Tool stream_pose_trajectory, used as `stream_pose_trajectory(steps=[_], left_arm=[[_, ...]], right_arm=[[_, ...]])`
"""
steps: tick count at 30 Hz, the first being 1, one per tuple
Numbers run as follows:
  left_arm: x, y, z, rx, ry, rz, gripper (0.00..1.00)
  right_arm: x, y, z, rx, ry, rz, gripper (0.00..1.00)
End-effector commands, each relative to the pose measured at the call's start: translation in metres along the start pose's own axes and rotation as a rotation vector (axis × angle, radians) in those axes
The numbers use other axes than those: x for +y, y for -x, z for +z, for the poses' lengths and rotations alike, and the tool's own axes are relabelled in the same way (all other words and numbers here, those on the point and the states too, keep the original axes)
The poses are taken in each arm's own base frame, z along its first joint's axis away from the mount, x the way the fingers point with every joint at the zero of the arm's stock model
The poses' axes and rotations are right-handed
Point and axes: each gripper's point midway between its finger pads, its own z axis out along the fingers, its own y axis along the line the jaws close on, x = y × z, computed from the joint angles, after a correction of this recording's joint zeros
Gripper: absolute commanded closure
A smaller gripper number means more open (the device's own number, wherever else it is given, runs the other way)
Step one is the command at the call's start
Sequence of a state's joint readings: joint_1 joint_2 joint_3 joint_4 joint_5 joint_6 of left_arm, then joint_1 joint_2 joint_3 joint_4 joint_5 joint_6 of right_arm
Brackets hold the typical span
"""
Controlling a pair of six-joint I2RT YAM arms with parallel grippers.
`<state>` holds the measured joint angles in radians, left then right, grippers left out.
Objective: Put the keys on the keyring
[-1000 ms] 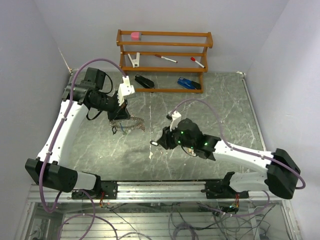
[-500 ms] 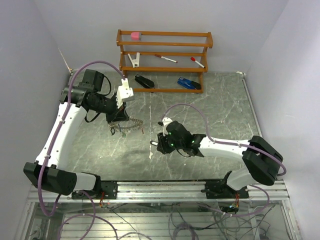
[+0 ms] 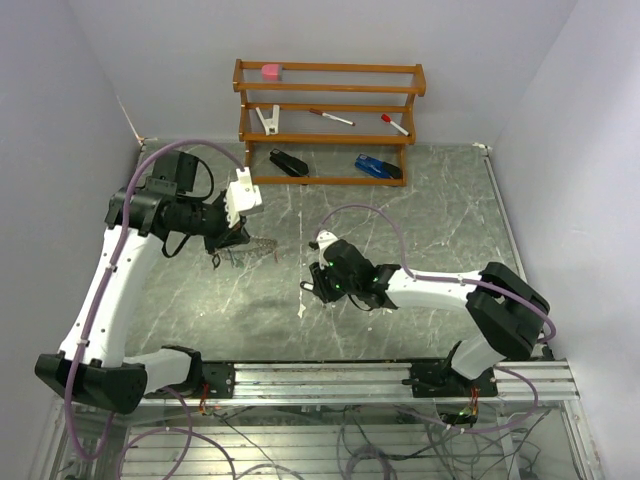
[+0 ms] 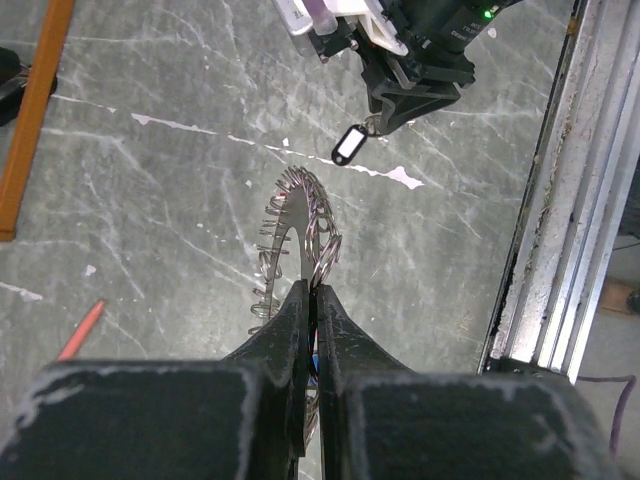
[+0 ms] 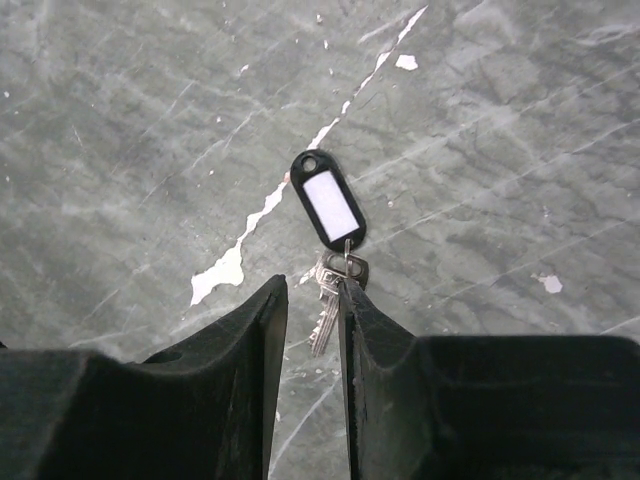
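Observation:
The keyring (image 4: 300, 225), a thin silver hoop fringed with small keys, sticks out ahead of my left gripper (image 4: 310, 292), which is shut on its near rim. In the top view the left gripper (image 3: 228, 243) holds the keyring (image 3: 255, 248) at left centre. A silver key (image 5: 325, 300) with a black tag (image 5: 328, 200) lies on the table. My right gripper (image 5: 312, 290) is open and down around it, with the key's blade between the fingers and against the right one. The tag also shows in the top view (image 3: 308, 287) and in the left wrist view (image 4: 348, 145).
A wooden rack (image 3: 330, 120) stands at the back with pens, a pink block, a white clip, a black object and a blue one. A red pen (image 4: 80, 330) lies on the table near the left gripper. A metal rail (image 4: 560, 200) runs along the near edge.
My right arm has come down so that its fingers now sit around the tagged key, which has not moved. My left arm has drawn the keyring a little to the left.

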<state>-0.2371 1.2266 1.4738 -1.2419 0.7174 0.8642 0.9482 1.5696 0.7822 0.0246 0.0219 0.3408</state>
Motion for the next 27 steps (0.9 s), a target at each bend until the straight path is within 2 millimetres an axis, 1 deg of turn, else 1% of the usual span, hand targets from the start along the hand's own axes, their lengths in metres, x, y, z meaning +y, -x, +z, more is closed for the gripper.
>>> stream_pose_trajectory(steps=[1,6,11,15,27], left_arm=[[0.006,0.005,-0.007,-0.015,0.051,0.066,0.93],[0.003,0.009,-0.009,-0.030,0.043,0.077,0.93],[0.002,0.014,-0.012,-0.039,0.040,0.088,0.93],[0.001,0.017,-0.015,-0.044,0.040,0.092,0.93],[0.002,0.018,-0.015,-0.047,0.040,0.097,0.93]], right_arm=[[-0.009,0.014,0.004,-0.053,-0.043,-0.032,0.72],[-0.010,0.005,0.011,-0.032,-0.042,-0.040,0.72],[-0.016,-0.004,0.017,-0.014,-0.059,-0.048,0.73],[-0.018,-0.005,0.018,-0.019,-0.064,-0.050,0.74],[-0.025,-0.010,0.023,-0.019,-0.069,-0.050,0.86]])
